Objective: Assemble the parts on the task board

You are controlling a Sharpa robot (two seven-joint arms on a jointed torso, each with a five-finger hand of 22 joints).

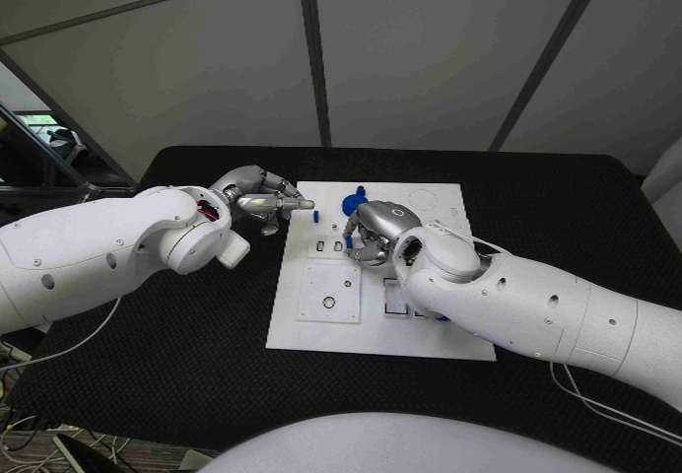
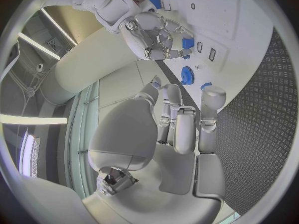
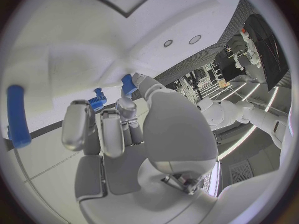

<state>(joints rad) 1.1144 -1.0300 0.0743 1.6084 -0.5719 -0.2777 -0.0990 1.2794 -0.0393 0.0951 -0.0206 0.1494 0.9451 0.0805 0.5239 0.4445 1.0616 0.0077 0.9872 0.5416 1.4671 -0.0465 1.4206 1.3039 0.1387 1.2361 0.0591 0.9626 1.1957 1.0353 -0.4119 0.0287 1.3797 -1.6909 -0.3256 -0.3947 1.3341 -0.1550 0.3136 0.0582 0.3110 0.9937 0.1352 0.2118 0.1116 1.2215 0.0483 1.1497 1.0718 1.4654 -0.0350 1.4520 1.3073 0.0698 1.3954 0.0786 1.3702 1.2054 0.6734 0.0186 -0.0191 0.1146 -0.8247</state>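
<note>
1. Task board point(image 1: 427, 335): white plate, centre of black table point(image 1: 170, 394). Slots and holes on its face; raised white block point(image 1: 330, 292) on the side nearer the left arm.
2. Blue gear part point(image 1: 356, 203): stands on the board's far portion, just beside the right hand; also seen in left wrist view point(image 2: 188, 75).
3. Right hand point(image 1: 373, 233): low over the board's middle, fingers curled down. Left wrist view shows it pinching a small blue part point(image 2: 176, 53). Judged: gripping that part.
4. Left hand point(image 1: 263, 202): at the board's far left edge, fingers pointing toward the gear; not touching it. Holds nothing visible, fingers close together; open or closed, can't tell.
5. Blue rod point(image 3: 17, 115): lies on the board near the right hand, apart from it.
6. Step in hand (judged): seating the pinched part in a slot under the right hand.
7. Doing it well (judged): keep part upright, align w/ slot before pressing, push straight down, release only once seated. Left hand should stay off the gear and steady the board edge if req'd.
</note>
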